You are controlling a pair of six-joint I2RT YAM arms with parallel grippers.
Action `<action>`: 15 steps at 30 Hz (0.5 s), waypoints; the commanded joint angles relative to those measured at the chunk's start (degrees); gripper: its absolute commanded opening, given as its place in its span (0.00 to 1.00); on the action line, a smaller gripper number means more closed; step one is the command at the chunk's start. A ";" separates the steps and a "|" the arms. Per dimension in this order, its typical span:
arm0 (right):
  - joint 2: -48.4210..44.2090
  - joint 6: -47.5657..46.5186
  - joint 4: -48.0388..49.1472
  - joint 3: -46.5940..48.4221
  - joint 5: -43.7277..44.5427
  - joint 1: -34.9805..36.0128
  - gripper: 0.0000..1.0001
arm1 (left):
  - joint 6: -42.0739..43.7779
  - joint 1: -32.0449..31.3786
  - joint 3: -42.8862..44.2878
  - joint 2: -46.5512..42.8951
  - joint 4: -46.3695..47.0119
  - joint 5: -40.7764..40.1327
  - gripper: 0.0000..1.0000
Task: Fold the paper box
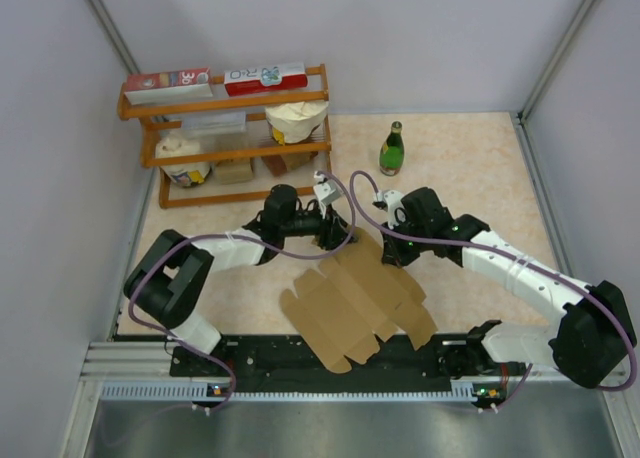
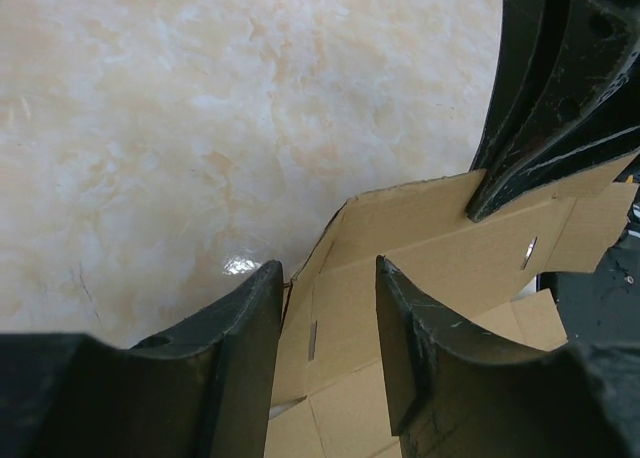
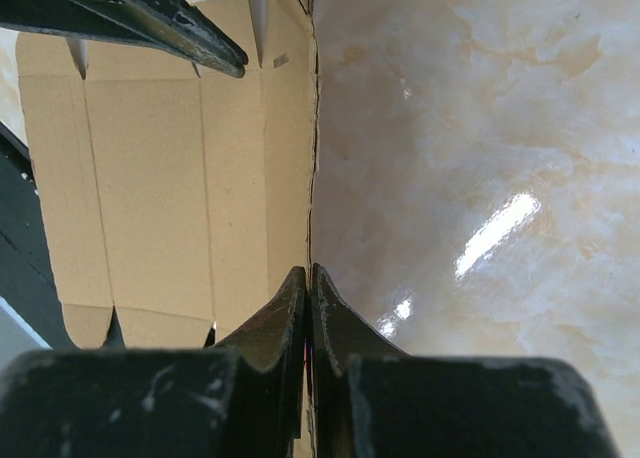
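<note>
The paper box [image 1: 360, 298] is a flat brown die-cut cardboard sheet lying at the table's near middle. My left gripper [image 1: 335, 233] is open, with its jaws over the sheet's far corner [image 2: 420, 248] and a creased flap between them. In the left wrist view the left gripper [image 2: 328, 268] straddles a creased flap. My right gripper [image 1: 392, 248] is shut on the sheet's far right edge, which runs up from the closed fingers in the right wrist view [image 3: 308, 273]. The sheet [image 3: 150, 178] spreads to the left there. The left gripper's fingers [image 3: 150, 18] show at that view's top left.
A wooden shelf [image 1: 225, 118] with red-and-white cartons, bags and small boxes stands at the back left. A green bottle [image 1: 391, 148] stands at the back middle. Grey walls close both sides. The arms' base rail [image 1: 300, 363] runs along the near edge.
</note>
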 commanded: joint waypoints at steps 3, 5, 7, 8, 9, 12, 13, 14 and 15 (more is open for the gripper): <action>-1.12 1.27 2.41 0.34 0.33 0.97 0.00 | -1.94 -2.60 -1.28 -5.34 2.21 -8.77 0.47; -1.03 1.62 2.41 0.51 0.33 0.80 0.00 | -1.85 -3.92 -1.46 -6.04 1.86 -11.32 0.46; -1.03 1.89 2.50 0.51 0.33 0.80 0.00 | -1.15 -4.89 -1.28 -6.48 0.81 -13.52 0.45; -1.11 1.97 2.50 0.51 0.33 0.80 0.00 | -0.80 -5.33 -1.11 -6.48 0.10 -14.57 0.45; -1.12 2.15 2.50 0.51 0.33 0.71 0.00 | -0.45 -5.68 -0.93 -6.48 -0.34 -15.37 0.44; -1.12 2.33 2.59 0.51 0.41 0.80 0.00 | 0.25 -6.91 -0.75 -6.48 -1.92 -17.83 0.42; -1.20 2.41 2.50 0.51 0.50 0.80 0.00 | 0.61 -7.35 -0.49 -6.40 -2.53 -18.53 0.41; -1.38 2.50 2.50 0.51 0.50 0.88 0.00 | 0.96 -7.79 -0.32 -6.40 -3.67 -19.49 0.40; -1.38 2.50 2.50 0.43 0.59 0.80 0.00 | 1.40 -8.23 -0.05 -6.40 -4.47 -20.37 0.39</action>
